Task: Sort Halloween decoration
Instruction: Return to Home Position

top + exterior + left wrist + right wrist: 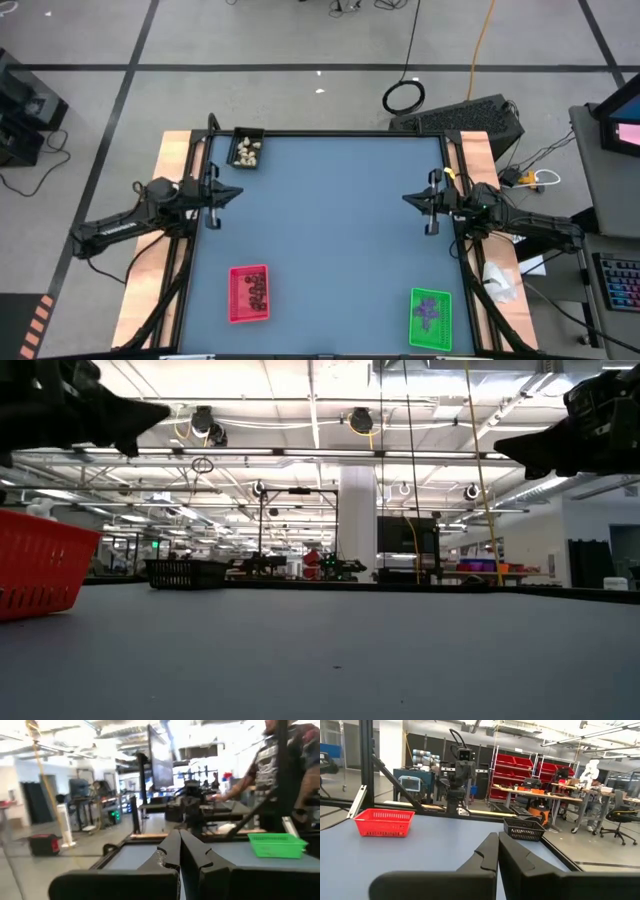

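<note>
Left end effector (234,192): fingers pressed together, empty, over the worktop's (330,230) left edge.
Right end effector (410,199): closed, empty (opposite edge).
Decorations: cream lumps (247,152) in black tray (247,132); black lumps (259,292) in red tray (232,295); purple bits (430,312) in green tray (413,320).

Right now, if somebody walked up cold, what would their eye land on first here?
Three trays stand out: a red tray toward the left arm's side holding black lumps, a green tray on the right arm's side holding purple bits, and a black tray in the far left corner holding cream-white lumps. The left gripper and right gripper face each other across the table, jaws shut.
</note>
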`<state>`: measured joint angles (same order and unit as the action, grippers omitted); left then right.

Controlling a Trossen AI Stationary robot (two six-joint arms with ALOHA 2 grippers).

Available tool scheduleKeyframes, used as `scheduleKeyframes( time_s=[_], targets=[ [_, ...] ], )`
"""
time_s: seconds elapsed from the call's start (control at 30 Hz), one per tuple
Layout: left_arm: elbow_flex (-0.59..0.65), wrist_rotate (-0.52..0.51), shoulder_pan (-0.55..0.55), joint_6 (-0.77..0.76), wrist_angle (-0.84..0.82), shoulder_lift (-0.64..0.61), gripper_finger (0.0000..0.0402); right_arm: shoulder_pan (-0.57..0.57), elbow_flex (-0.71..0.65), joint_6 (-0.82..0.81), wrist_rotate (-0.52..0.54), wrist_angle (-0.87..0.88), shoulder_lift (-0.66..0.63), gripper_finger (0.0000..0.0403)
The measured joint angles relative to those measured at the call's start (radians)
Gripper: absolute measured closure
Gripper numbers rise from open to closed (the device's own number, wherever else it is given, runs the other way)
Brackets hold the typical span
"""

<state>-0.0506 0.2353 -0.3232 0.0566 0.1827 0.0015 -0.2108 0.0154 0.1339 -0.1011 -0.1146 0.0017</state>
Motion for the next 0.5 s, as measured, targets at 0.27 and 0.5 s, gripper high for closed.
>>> scheduleKeyframes(
  time_s=[0.27,0.5],
  targets=[
    [0.008,-0.139,0.006,-0.033,-0.124,-0.001,0.0402,0.0,0.0,-0.002,0.026,0.005,0.0,0.0403],
    [0.043,-0.245,0.016,-0.046,-0.159,0.008,0.0401,0.0,0.0,-0.01,0.046,0.041,0.001,0.0403]
  ],
)
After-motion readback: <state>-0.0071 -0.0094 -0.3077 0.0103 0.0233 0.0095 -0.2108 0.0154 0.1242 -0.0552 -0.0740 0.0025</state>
